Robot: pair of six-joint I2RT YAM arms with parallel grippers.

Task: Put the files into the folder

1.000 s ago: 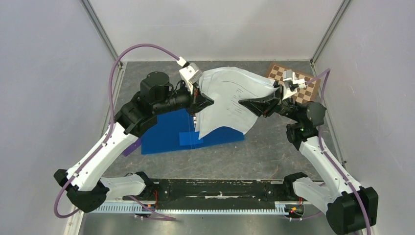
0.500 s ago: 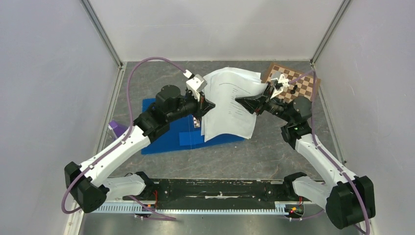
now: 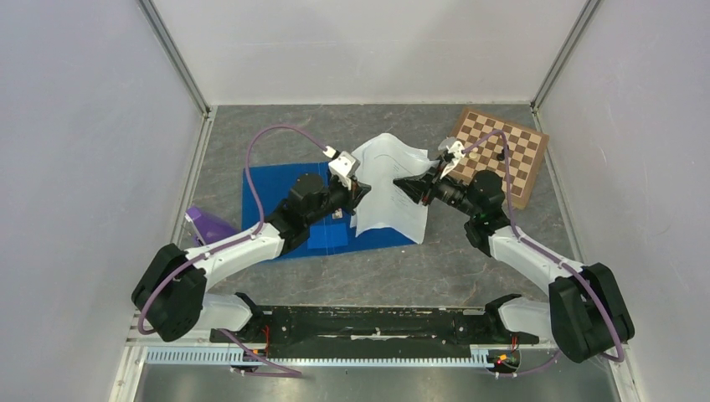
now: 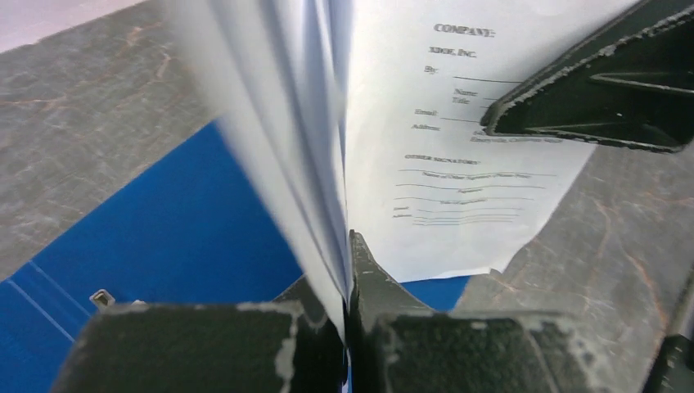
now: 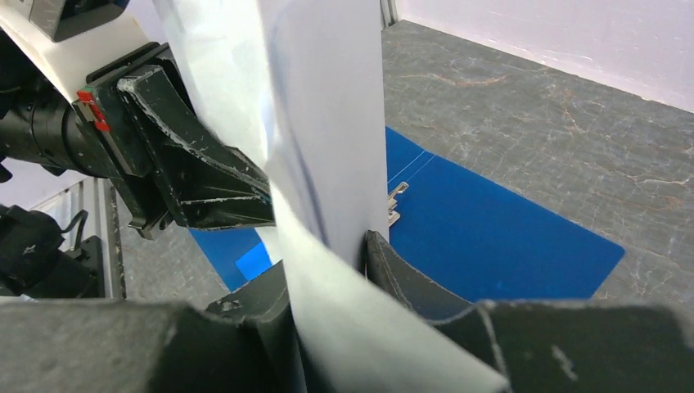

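The files are white sheets with black print, held between both grippers over the right half of the blue folder, which lies open and flat on the table. My left gripper is shut on the sheets' left edge; the left wrist view shows the sheets pinched upright between its jaws above the folder. My right gripper is part open around the sheets' right side. In the right wrist view the sheets stand in its jaws, with the folder and its metal clip beyond.
A brown chessboard lies at the back right behind my right arm. A small purple object sits at the left by the folder's near corner. Grey walls close in the table on three sides.
Both grippers have come down and nearer with the sheets, which now hang low over the folder. The folder still lies flat, its left half partly hidden by my left arm.
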